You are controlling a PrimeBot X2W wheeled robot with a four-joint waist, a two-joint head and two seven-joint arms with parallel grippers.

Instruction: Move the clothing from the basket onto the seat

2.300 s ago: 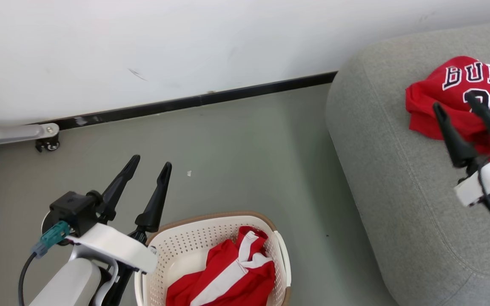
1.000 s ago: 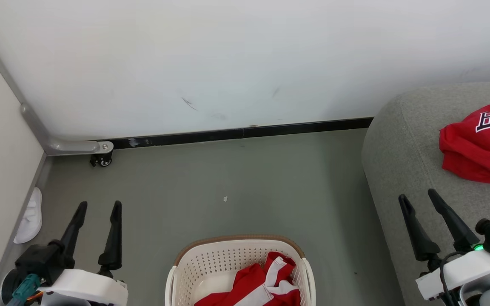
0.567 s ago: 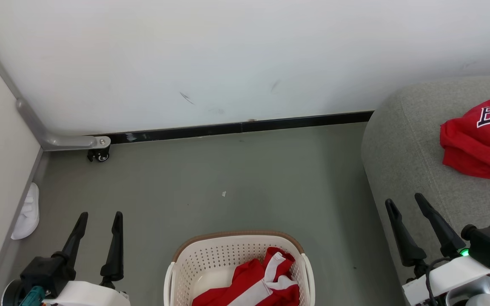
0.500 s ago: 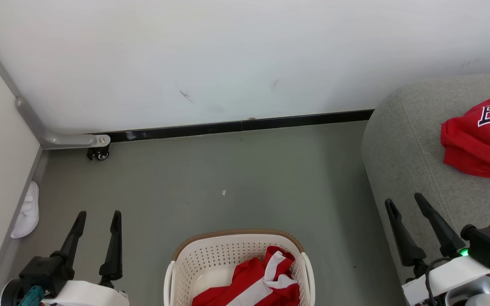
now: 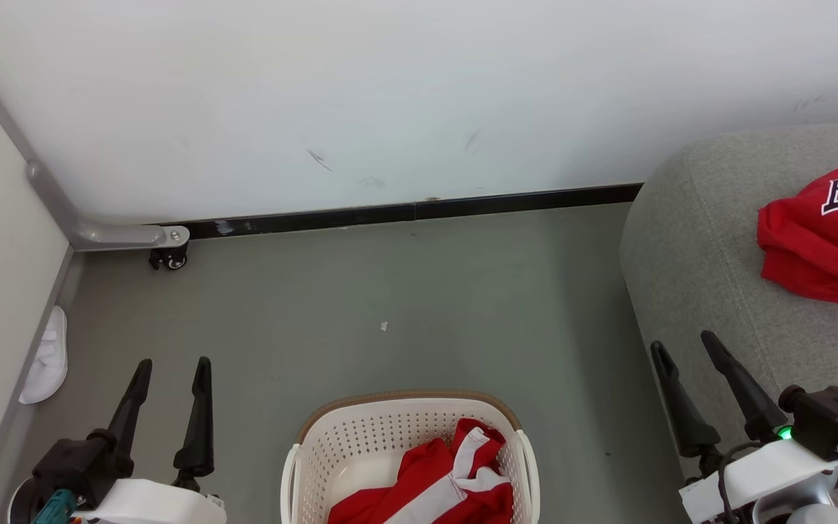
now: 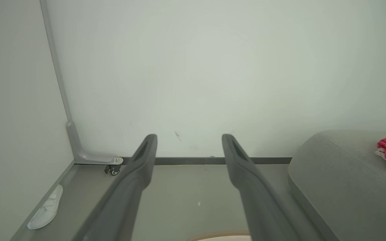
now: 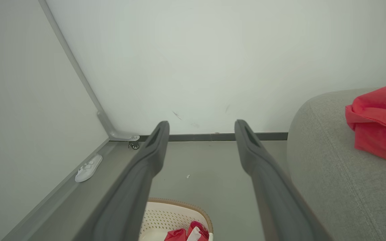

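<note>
Red shorts [image 5: 426, 477] lie in the basket [image 5: 361, 437] at 6 o'clock; the jersey [image 5: 812, 247] rests on the sofa [image 5: 688, 276] at 3 o'clock. Left jaws at 7 and right jaws at 4 o'clock stand released, empty.

- Two red garments: one lettered jersey [image 5: 819, 240], one white-striped pair of shorts [image 5: 426, 487]
- One oval cream perforated plastic basket [image 5: 361, 437], brown-rimmed
- One large grey fabric sofa [image 5: 703, 240]
- One white slipper [image 5: 46, 356]
</note>
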